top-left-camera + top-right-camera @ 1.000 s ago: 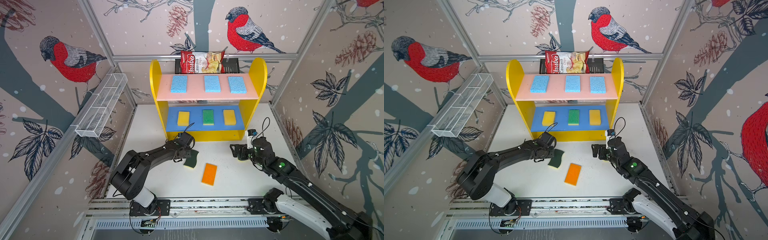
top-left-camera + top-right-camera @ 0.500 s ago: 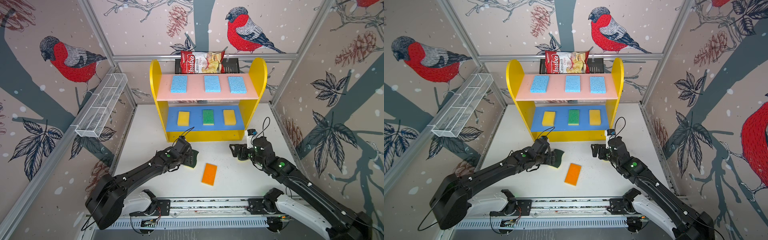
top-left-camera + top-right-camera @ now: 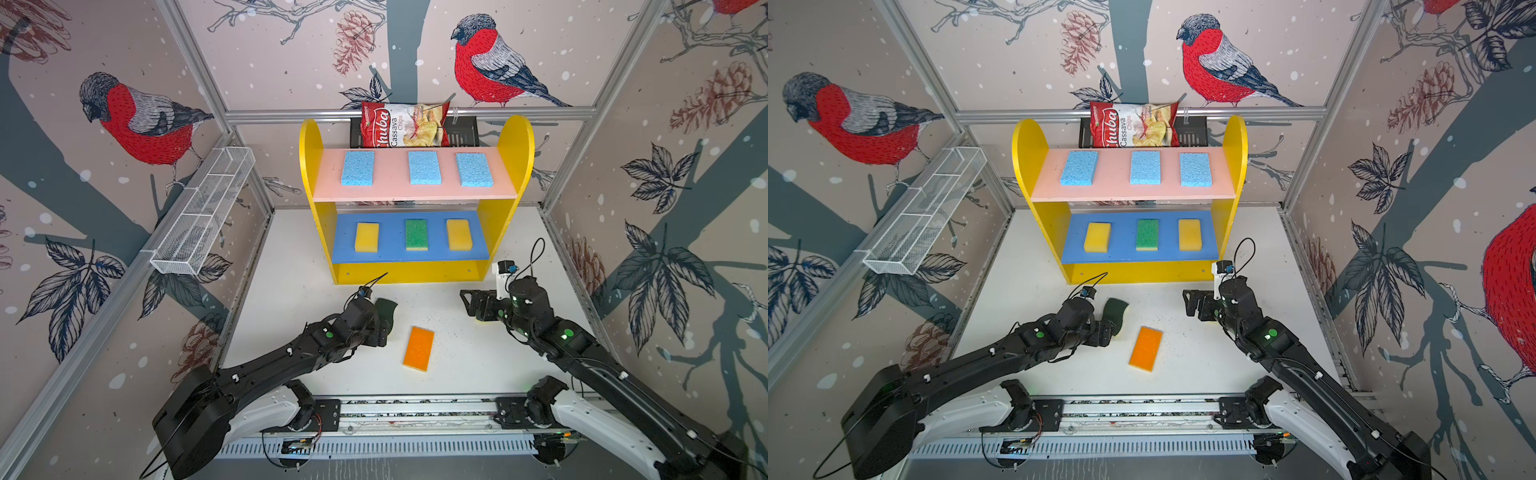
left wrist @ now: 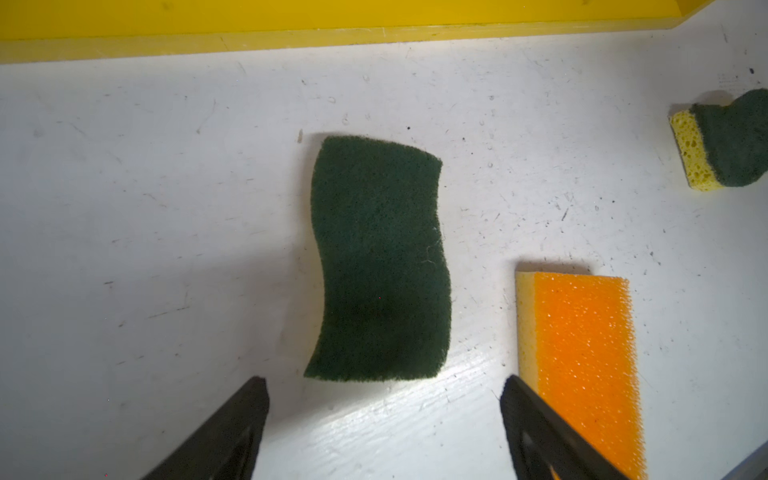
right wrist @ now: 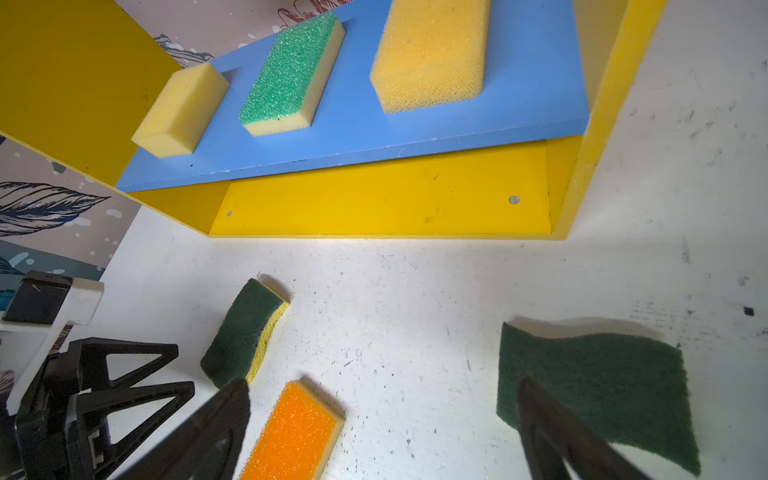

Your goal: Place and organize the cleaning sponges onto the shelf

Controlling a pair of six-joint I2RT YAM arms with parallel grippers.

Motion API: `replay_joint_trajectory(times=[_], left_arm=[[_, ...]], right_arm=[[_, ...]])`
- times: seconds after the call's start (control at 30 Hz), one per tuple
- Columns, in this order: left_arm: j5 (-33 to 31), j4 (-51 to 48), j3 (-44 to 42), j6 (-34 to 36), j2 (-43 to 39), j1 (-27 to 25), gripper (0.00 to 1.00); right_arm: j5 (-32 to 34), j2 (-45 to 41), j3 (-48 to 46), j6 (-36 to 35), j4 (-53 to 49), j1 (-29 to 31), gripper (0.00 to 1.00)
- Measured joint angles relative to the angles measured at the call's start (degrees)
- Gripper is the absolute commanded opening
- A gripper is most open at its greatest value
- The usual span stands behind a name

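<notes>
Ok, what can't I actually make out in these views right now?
- Dark green sponge by the right gripper: almost all under that gripper in both top views; cut by the frame edge in the left wrist view.
- Other dark green sponge, by the left gripper: partly under it in both top views.
- Shelf base: its back sits under the blue board in both top views.
- Orange sponge: cut by the frame edge in both wrist views.

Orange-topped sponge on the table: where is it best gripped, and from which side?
Take the orange-topped sponge across its two long edges at mid-length, coming straight down from above: it lies flat, pad up, with bare table beside both long edges.
</notes>
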Motion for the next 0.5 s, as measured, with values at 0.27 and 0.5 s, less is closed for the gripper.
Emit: replay_joint_trajectory(times=[0.27, 0.5], left_arm=[[-0.1, 1.4, 0.5, 1.3, 4.2, -0.7, 0.89], [-1.2, 1.9, 0.9, 2.7, 8.1, -0.7, 0.90]], right_arm=[[0.0, 0.2, -0.2, 1.4, -0.7, 0.0, 0.99], [0.0, 0.2, -0.2, 2.5, -1.3, 0.0, 0.99]])
